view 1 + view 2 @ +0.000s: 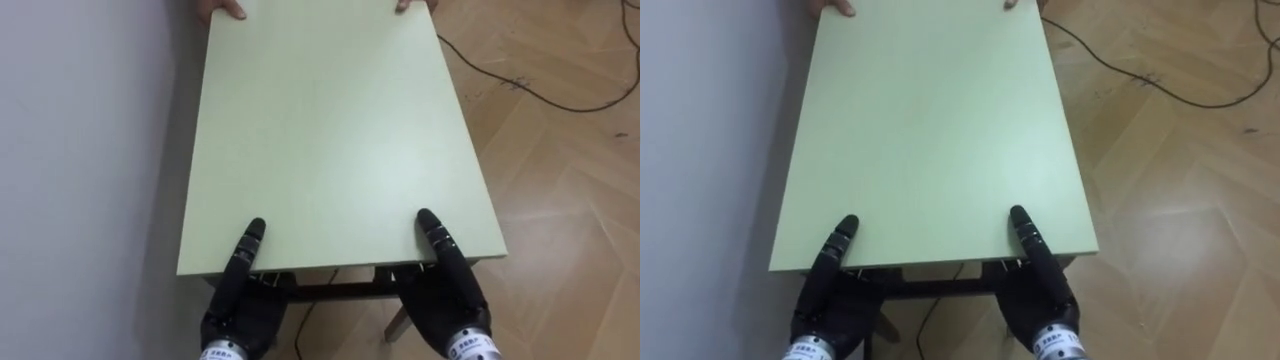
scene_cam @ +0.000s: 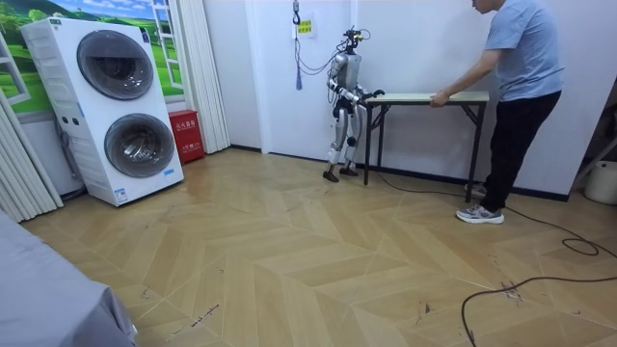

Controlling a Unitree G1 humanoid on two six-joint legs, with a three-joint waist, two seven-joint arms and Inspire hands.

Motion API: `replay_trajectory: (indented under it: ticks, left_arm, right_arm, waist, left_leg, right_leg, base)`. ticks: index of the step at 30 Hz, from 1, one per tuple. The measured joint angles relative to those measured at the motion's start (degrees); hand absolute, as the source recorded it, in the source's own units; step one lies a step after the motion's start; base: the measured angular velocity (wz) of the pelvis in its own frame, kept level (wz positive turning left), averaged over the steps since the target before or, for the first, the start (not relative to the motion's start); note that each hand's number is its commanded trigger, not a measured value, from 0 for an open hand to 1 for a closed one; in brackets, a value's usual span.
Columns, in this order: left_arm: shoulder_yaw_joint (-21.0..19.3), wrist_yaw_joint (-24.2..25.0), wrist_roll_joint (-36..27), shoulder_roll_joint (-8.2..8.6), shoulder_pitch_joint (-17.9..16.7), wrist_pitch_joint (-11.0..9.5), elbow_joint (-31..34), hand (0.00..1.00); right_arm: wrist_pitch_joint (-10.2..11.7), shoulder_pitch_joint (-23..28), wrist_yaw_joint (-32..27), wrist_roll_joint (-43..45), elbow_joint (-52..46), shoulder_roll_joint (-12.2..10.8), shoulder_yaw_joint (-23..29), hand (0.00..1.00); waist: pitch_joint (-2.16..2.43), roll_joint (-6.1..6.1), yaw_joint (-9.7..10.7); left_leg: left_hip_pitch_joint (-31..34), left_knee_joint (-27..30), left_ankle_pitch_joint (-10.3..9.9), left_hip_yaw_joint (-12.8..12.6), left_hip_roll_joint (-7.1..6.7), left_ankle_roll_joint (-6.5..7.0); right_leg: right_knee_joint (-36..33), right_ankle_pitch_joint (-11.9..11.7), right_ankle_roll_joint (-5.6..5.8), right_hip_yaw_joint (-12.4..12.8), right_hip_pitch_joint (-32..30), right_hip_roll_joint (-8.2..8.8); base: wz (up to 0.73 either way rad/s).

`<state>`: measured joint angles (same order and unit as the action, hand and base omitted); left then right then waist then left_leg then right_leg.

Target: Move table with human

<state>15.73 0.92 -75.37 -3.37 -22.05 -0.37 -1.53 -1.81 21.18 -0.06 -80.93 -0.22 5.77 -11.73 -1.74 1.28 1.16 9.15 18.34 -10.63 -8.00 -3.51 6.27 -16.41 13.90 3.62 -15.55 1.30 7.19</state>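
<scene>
Indoors, pale green table (image 1: 340, 130) beside white wall (image 1: 80, 150), herringbone wood floor (image 1: 560, 200)

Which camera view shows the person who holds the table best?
The room view: the person stands whole but for the cut-off head, bent forward, hands on the table end. In both eye views the person's fingertips show at its far edge.

**Table** (image 1: 330, 130): a pale green rectangular top is carried on a dark frame and dark legs. It is set lengthwise, with its left side close along a white wall (image 1: 80, 150).
**On the top, near edge:** the left hand (image 1: 240, 310) is placed towards the left corner and the right hand (image 1: 452, 300) towards the right, each reaching up over the rim.
**On the top, far edge:** a person's hands (image 1: 222, 10) are laid at the two corners.
**Floor** (image 1: 560, 200): herringbone wood, on which the table is stood.
</scene>
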Motion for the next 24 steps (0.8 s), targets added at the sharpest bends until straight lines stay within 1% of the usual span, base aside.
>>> replay_trajectory:
  ticks: [2, 4, 8, 9, 10, 12, 15, 20, 24]
  left_arm:
    - [0.0, 0.0, 0.0, -0.02, 0.0, 0.2, -0.6, 1.0]
    - [0.0, 0.0, 0.1, 0.0, 0.0, 0.1, -1.7, 1.0]
    - [0.0, 0.0, 0.2, 0.0, 0.0, 0.1, -2.4, 1.0]
    - [0.0, 0.0, 0.8, 0.11, 0.0, 0.1, -2.7, 1.0]
    - [-0.2, 0.0, 1.1, 0.13, 0.0, 0.1, -3.1, 1.0]
    - [-0.3, 0.0, 1.4, 0.11, 0.0, 0.1, -3.7, 1.0]
    - [-0.3, 0.0, 2.9, 0.12, 0.0, 0.1, -5.1, 1.0]
    - [-0.4, 0.2, 3.9, 0.34, 0.0, 0.0, -6.0, 1.0]
    - [-0.5, 0.9, 4.0, 0.75, 0.4, -0.1, -7.6, 1.0]
  right_arm:
    - [0.1, 0.4, 0.0, 0.1, 0.3, 0.0, -0.1, 1.0]
    - [0.3, -0.4, 0.1, 0.3, 2.3, -0.4, -0.2, 1.0]
    - [0.4, -1.0, 0.8, 0.5, 4.1, -0.8, -0.2, 1.0]
    - [0.4, -1.0, 0.8, 0.6, 4.5, -0.9, -0.3, 1.0]
    - [0.5, -0.9, 0.9, 0.5, 4.8, -0.9, -0.4, 1.0]
    - [0.5, -0.8, 1.4, 0.5, 5.7, -0.9, -0.5, 1.0]
    - [0.5, -0.8, 1.9, 0.8, 7.2, -1.0, -0.6, 1.0]
    - [0.6, -0.8, 2.8, 1.3, 8.3, -1.2, -0.7, 1.0]
    - [1.0, -0.8, 3.4, 1.7, 9.3, -1.5, -0.6, 1.0]
  waist:
    - [-0.13, -0.26, 0.1]
    - [-0.09, -0.77, 0.3]
    - [-0.08, -1.13, 0.5]
    - [-0.06, -1.29, 0.4]
    - [-0.06, -1.43, 0.4]
    - [-0.06, -1.43, 0.4]
    - [-0.06, -1.41, 0.4]
    - [0.03, -1.28, 0.3]
    - [0.48, -0.75, 0.3]
  left_leg:
    - [-0.9, -0.7, 0.0, 0.0, -0.16, 0.0]
    - [-1.4, -1.1, 0.0, -0.8, -0.11, 0.0]
    - [-1.5, -1.5, 0.0, -1.3, -0.13, 0.0]
    - [-1.5, -1.7, 0.0, -1.4, -0.14, 0.0]
    - [-1.6, -1.7, 0.0, -1.4, -0.17, -0.01]
    - [-1.7, -1.7, 0.0, -1.4, -0.19, -0.02]
    - [-1.7, -1.7, 0.0, -1.4, -0.2, -0.02]
    - [-1.7, -1.8, 0.0, -1.4, -0.17, -0.03]
    - [-2.0, -1.8, 0.0, -1.4, -0.17, -0.03]
  right_leg:
    - [0.3, 0.0, 0.0, 0.6, 0.6, 0.0]
    - [0.9, 0.0, 0.0, 1.3, 1.0, -0.11]
    - [2.1, 0.0, 0.03, 1.6, 1.3, -0.24]
    - [2.5, -0.1, 0.03, 2.1, 1.4, -0.32]
    - [2.9, -0.1, 0.03, 3.3, 1.6, -0.47]
    - [2.9, -0.1, 0.02, 4.9, 1.6, -0.65]
    - [2.9, -0.1, 0.02, 6.2, 1.6, -0.8]
    - [2.9, -0.1, 0.01, 6.4, 1.6, -0.89]
    - [2.9, -0.1, 0.01, 6.3, 1.8, -0.87]
  base:
    - [0.06]
    - [-0.1]
    - [-0.04]
    - [0.0]
    - [0.0]
    - [0.04]
    - [0.02]
    - [0.0]
    - [0.0]
